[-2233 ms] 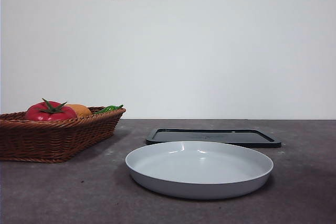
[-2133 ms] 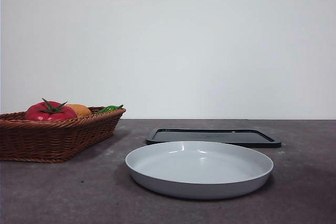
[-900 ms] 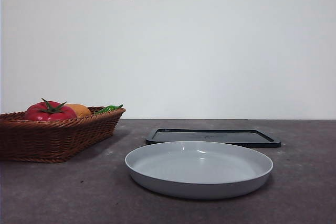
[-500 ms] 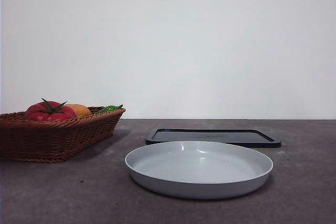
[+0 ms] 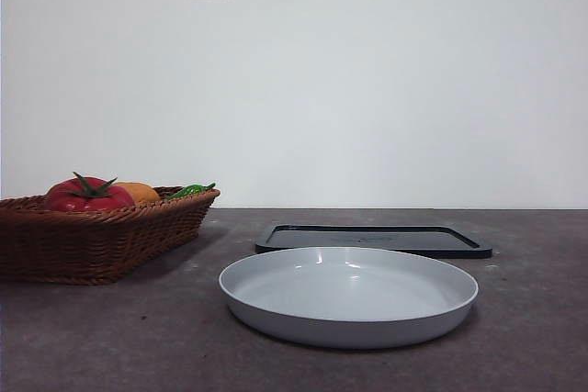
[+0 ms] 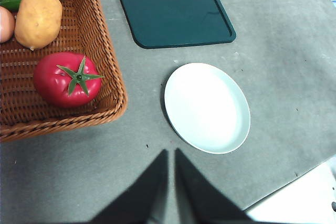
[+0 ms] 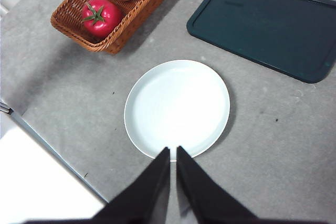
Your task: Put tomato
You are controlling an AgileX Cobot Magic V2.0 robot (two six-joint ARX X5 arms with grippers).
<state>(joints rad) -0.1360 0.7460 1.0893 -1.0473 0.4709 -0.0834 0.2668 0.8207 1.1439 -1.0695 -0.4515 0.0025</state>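
the glossy red round tomato (image 6: 67, 79) sits in the brown wicker basket (image 6: 107, 59), nearer the left claw (image 6: 171, 153) than the right claw (image 7: 172, 152); both hover closed, empty.

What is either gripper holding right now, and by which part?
Nothing is held. The left gripper and right gripper both hang high over the table with jaws nearly together and bare. The tomato lies untouched in the basket.

Tomato (image 5: 89, 196) in wicker basket (image 5: 92, 243)
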